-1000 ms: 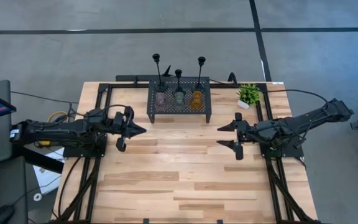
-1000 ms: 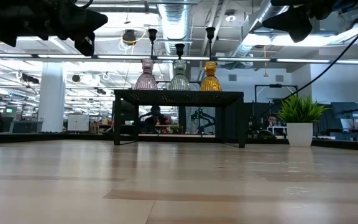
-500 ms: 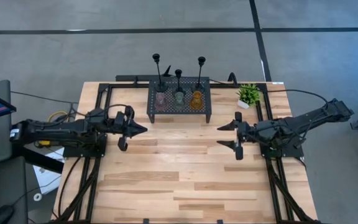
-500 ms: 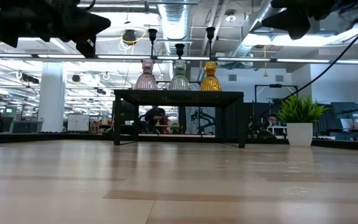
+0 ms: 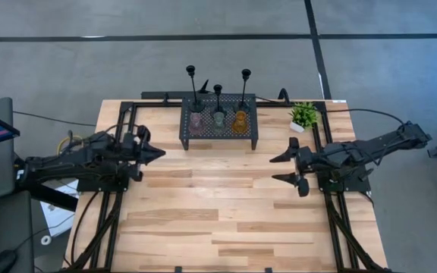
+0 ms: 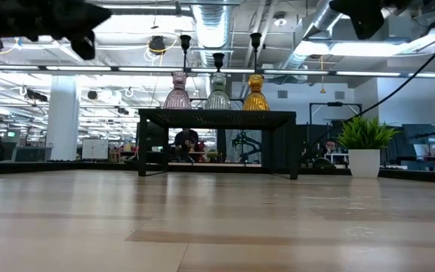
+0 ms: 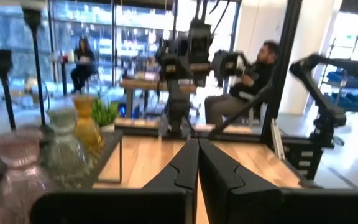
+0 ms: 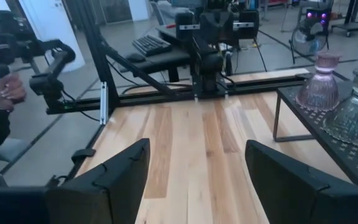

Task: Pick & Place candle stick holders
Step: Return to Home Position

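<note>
On the black perforated rack (image 5: 218,133) at the table's far middle stand three squat holders by their bases: pink (image 5: 196,121), green (image 5: 218,119), amber (image 5: 240,121). Behind them rise three black thin-stemmed candle stick holders (image 5: 218,91) of differing heights. My left gripper (image 5: 161,153) is shut and holds nothing. It hovers left of the rack and points toward the table's right edge. My right gripper (image 5: 275,170) is open with nothing between its fingers. It hovers right of the rack and points toward the table's left edge. In the left wrist view my left gripper (image 7: 198,149) shows its fingers pressed together.
A small green potted plant (image 5: 303,115) stands at the far right, beside the rack. Bare wooden tabletop (image 5: 218,205) spreads between the two arms and toward the near edge. People sit in the room beyond the table (image 7: 253,74).
My left gripper has drawn back toward the table's left edge, away from the rack, staying shut. My right gripper has turned a little in place and stays open. The holders on the rack have kept still.
</note>
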{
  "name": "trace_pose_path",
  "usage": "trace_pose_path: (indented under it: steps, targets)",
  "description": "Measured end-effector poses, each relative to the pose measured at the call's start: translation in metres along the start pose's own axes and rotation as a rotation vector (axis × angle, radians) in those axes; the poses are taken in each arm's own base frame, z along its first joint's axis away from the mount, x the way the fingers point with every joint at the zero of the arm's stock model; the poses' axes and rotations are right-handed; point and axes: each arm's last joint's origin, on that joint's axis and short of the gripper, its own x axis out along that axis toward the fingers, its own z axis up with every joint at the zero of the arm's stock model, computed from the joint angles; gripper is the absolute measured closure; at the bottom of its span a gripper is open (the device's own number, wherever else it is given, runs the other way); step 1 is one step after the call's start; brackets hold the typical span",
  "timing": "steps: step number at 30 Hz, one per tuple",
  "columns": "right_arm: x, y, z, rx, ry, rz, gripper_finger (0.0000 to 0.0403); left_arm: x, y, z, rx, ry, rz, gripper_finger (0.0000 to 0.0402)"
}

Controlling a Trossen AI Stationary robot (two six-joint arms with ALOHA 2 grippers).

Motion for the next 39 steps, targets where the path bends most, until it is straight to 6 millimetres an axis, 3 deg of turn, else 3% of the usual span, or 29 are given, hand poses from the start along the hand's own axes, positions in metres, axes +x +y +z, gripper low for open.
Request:
trace_pose_path:
  steps: [7,12,27,37,39]
  targets:
    - [-0.006,0.000,0.003,0.008,-0.030,0.009,0.0148,-0.019,-0.002,0.002,0.036,-0.027,0.069,0.0390]
    - [-0.011,-0.002,0.001,0.012,-0.076,0.016,0.0148,-0.018,-0.001,-0.001,0.024,0.002,0.089,0.0391]
    - [-0.048,-0.019,-0.056,-0.006,-0.384,0.169,0.0148,-0.018,-0.001,-0.001,0.024,0.008,0.090,0.0391]
    - [-0.049,-0.026,-0.095,-0.002,-0.436,0.193,0.0148,-0.018,-0.001,-0.004,0.019,0.039,0.091,0.0391]
    - [-0.049,-0.026,-0.094,-0.003,-0.446,0.195,0.0148,-0.018,-0.001,-0.005,0.015,0.045,0.091,0.0391]
